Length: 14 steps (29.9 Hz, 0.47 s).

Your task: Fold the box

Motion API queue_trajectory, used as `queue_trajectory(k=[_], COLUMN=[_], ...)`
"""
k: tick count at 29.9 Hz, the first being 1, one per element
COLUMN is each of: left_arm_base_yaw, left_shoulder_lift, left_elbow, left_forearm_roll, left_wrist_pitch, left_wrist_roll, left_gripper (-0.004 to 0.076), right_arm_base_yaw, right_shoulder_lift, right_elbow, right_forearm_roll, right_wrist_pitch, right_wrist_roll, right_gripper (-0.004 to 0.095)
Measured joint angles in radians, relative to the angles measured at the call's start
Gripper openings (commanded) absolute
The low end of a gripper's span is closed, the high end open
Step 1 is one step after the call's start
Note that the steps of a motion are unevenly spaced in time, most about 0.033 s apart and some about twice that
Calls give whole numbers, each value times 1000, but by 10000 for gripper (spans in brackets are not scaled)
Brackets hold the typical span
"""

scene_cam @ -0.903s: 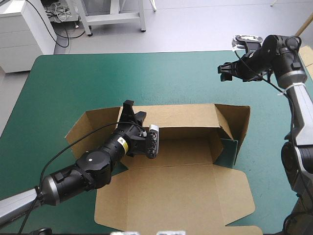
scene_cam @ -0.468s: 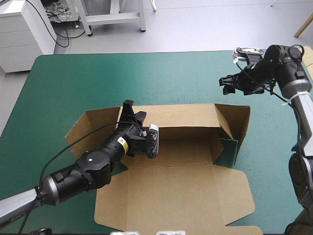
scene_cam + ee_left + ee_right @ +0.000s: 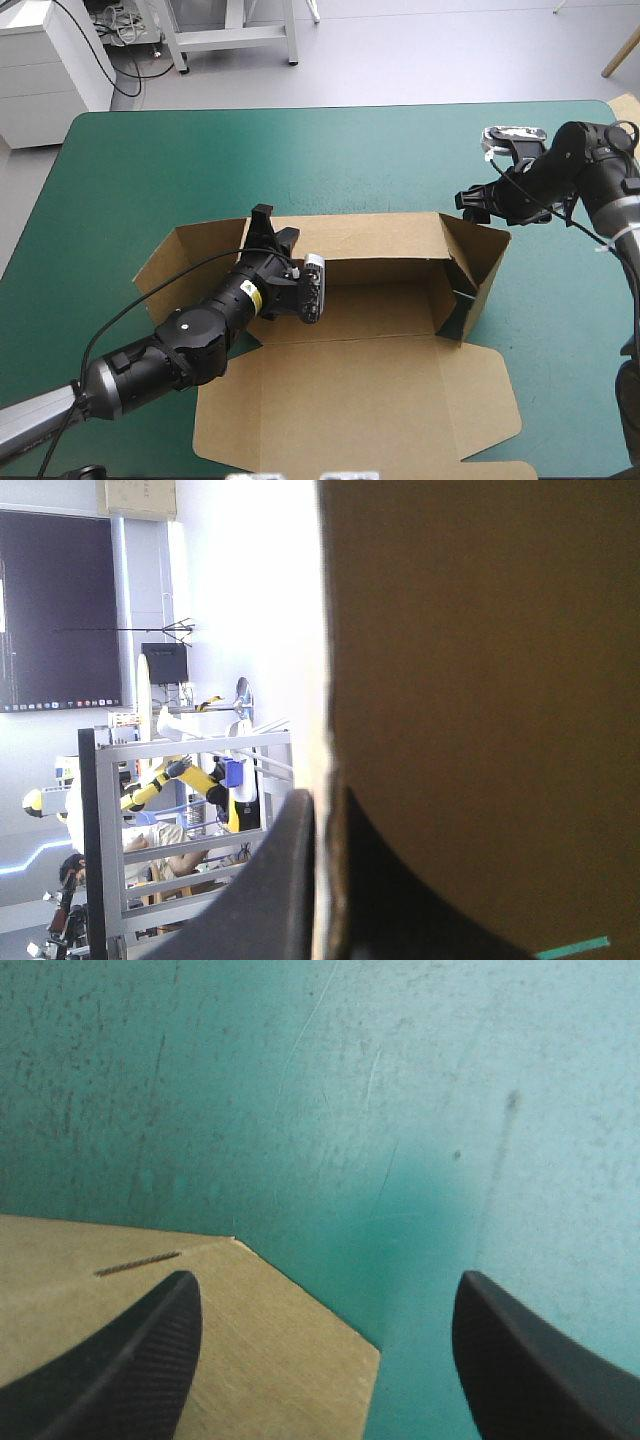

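The brown box (image 3: pixel 370 300) lies in the middle of the table with its back wall (image 3: pixel 380 238) raised and its lid (image 3: pixel 360 400) flat toward the near edge. My left gripper (image 3: pixel 268 232) is shut on the left end of the back wall. In the left wrist view the board (image 3: pixel 480 680) stands as a sheet between the black fingers (image 3: pixel 285 880). The right end wall (image 3: pixel 482 262) stands up, splayed outward. My right gripper (image 3: pixel 469 206) hovers open just above that wall's far top corner. In the right wrist view the board's corner (image 3: pixel 250 1320) sits under one finger (image 3: pixel 130 1360).
The box's left end flap (image 3: pixel 172 262) is splayed outward over the teal-green cover (image 3: pixel 300 160). Bare cover stretches from the back wall to the far edge. The right arm reaches in from beside the table's right edge (image 3: pixel 625 330).
My right gripper has come down and nearer, from over the far right cover to the right end wall's top corner. That wall now leans less outward. The left arm has not moved.
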Motion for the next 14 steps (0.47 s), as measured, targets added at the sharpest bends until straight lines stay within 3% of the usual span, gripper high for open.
queue_trajectory(k=[6,14], left_arm_base_yaw=[0,0], left_shoulder_lift=[0,0], left_elbow=[0,0], left_forearm_roll=[0,0], left_wrist_pitch=[0,0], left_wrist_roll=[-1,-1], left_gripper=[-8,-8], right_arm_base_yaw=[0,0], right_shoulder_lift=[-109,-293], right_elbow=[124,309], right_forearm_roll=[72,189], right_wrist_pitch=[-15,-182], right_wrist_roll=[-105,-283], right_gripper=[645,645])
